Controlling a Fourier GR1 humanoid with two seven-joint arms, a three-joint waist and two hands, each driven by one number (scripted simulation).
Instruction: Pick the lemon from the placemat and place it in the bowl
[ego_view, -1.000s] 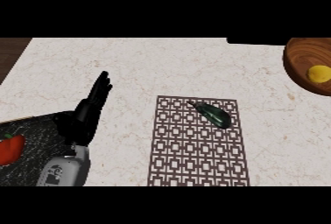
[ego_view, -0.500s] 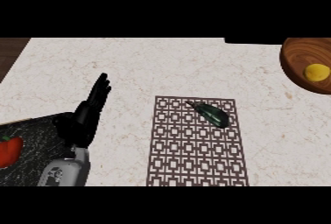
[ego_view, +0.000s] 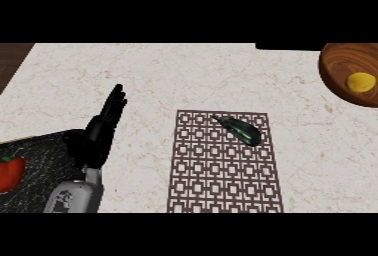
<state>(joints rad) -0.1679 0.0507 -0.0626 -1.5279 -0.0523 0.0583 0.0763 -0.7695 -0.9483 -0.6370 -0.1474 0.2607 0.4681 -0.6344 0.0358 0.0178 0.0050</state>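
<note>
1. Since a second ago the bowl (ego_view: 351, 72) and the red pepper (ego_view: 9, 172) sit about where they were in the view; the left hand (ego_view: 105, 125) looks about where it was.
2. That left hand is open, fingers straight and pointing up the surface (ego_view: 170, 75), resting left of the placemat (ego_view: 224, 162) and holding nothing. It lies partly over a dark tray (ego_view: 37, 170) at the lower left.
3. No right hand shows anywhere in the view.
4. Inside the wooden bowl, at the upper right, lies the lemon (ego_view: 361, 82), well apart from the placemat.
5. On the placemat's upper part a dark green vegetable (ego_view: 242, 130) remains, lying slantwise; it is not part of the task.
6. Judged from this, picking and placing are both done: the lemon is off the placemat and in the bowl, with nothing plainly left to do.
</note>
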